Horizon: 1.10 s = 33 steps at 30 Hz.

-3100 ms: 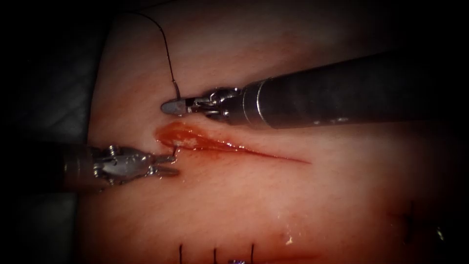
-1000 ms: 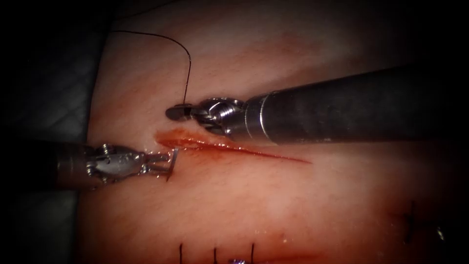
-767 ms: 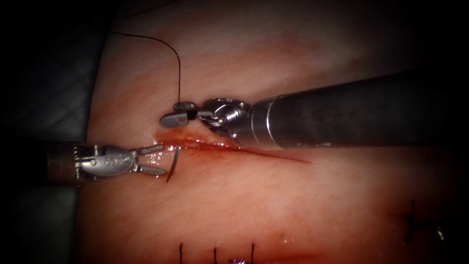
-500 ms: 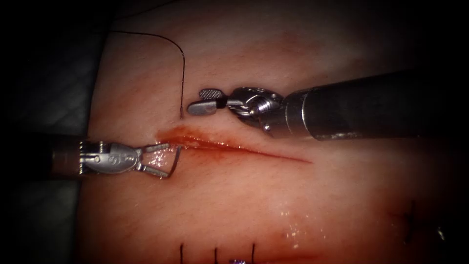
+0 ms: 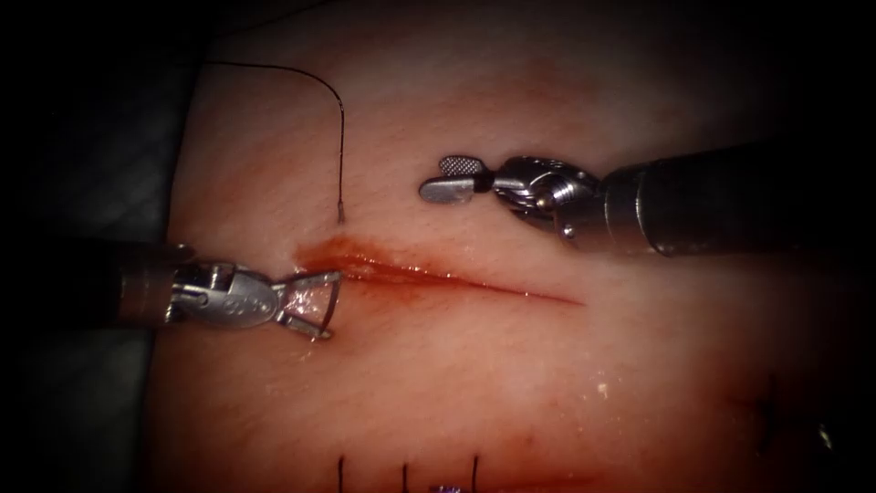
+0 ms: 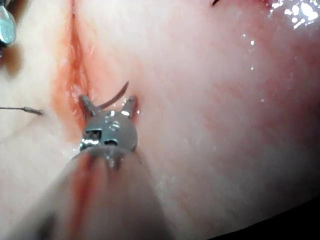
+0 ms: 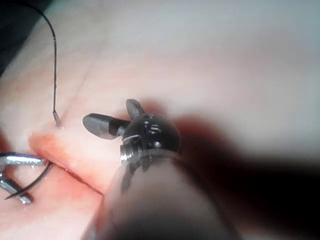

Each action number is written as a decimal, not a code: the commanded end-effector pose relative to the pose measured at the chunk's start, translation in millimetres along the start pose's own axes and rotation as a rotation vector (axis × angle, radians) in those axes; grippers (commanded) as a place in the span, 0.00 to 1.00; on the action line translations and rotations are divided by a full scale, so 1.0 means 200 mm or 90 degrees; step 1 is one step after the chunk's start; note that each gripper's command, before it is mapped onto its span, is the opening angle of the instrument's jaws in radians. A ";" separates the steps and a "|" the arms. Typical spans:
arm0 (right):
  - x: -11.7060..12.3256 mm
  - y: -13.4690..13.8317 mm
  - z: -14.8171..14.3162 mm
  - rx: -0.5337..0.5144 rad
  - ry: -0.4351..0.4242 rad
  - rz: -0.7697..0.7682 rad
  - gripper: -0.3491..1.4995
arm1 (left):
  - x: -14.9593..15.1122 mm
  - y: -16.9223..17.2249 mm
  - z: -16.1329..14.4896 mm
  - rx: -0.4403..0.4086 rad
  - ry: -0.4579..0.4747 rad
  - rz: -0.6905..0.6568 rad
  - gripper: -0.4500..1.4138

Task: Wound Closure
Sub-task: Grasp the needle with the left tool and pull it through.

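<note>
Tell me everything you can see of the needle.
The needle is thin, dark, curved metal, lodged in the tissue at the cut's left end. Its pointed part stands out between the left tool's open jaws; its tail, with the thread, pokes out above the cut. The right tool, open, holds nothing.

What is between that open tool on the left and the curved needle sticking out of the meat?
Nothing visible. The left tool has its jaws open around the needle, whose tip end pokes from the tissue beside the cut. The right tool is open, holding nothing, apart above the cut.
</note>
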 end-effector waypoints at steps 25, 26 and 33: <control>-0.006 -0.003 0.008 -0.007 0.004 -0.043 0.50 | -0.001 -0.003 0.006 -0.009 0.032 -0.146 0.00; -0.006 -0.003 0.008 -0.007 0.007 -0.058 0.52 | -0.001 -0.003 0.004 -0.023 0.053 -0.199 0.00; -0.007 -0.003 0.008 -0.001 0.005 -0.067 0.54 | 0.001 -0.004 -0.008 -0.076 0.129 -0.450 0.00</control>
